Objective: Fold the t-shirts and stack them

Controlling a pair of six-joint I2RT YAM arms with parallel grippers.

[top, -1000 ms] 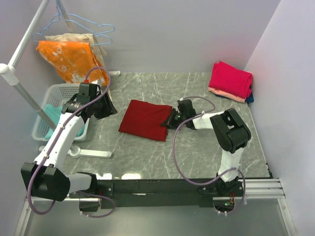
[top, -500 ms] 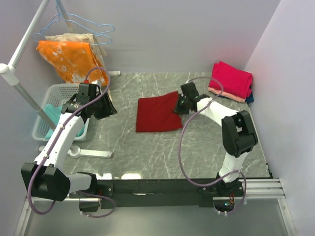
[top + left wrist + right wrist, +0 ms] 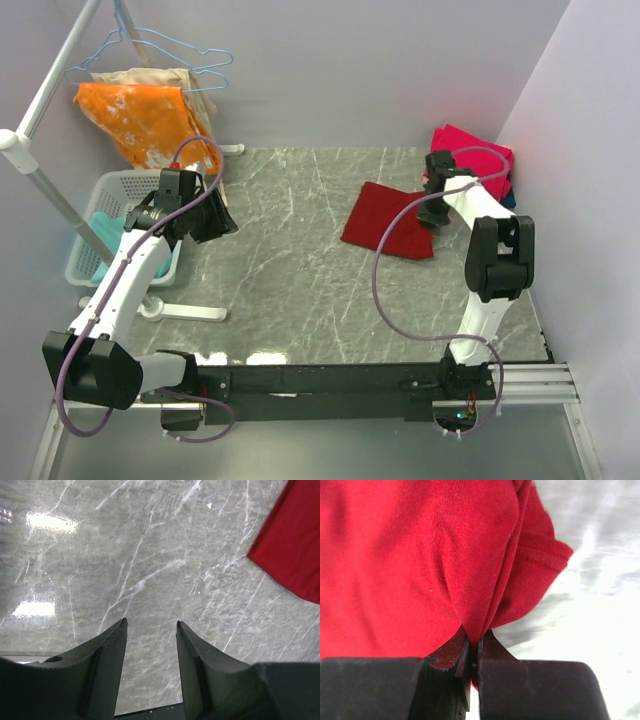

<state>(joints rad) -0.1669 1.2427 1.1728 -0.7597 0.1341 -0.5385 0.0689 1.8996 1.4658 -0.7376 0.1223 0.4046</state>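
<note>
Maroon t-shirt [image 3: 388, 220] lies folded and flat on the grey marble surface [image 3: 290, 290]. Its right edge is in the right end effector [image 3: 433, 216]. In the right wrist view the two fingers are pressed together on a fold of the red cloth, with only a thin line between them. The cloth bunches upward from this pinch point, and a rolled hem hangs to the right of the fingers. Most of the shirt spreads out to the left of this end effector, and its corner nearest the arm bases lies a short way from it.

Just beyond the right end effector, close to the side wall, there is a stack of folded t-shirts [image 3: 468, 165]. The bright pink one is on top, a peach one is below it, and a dark blue edge shows at the bottom.

The left end effector [image 3: 150, 625] is above bare surface with its fingers apart and nothing between them. The maroon shirt is well apart from it, at the far right of its own view. A white basket [image 3: 88, 262] with a teal t-shirt [image 3: 98, 235] inside stands just to the left of the left arm.
</note>
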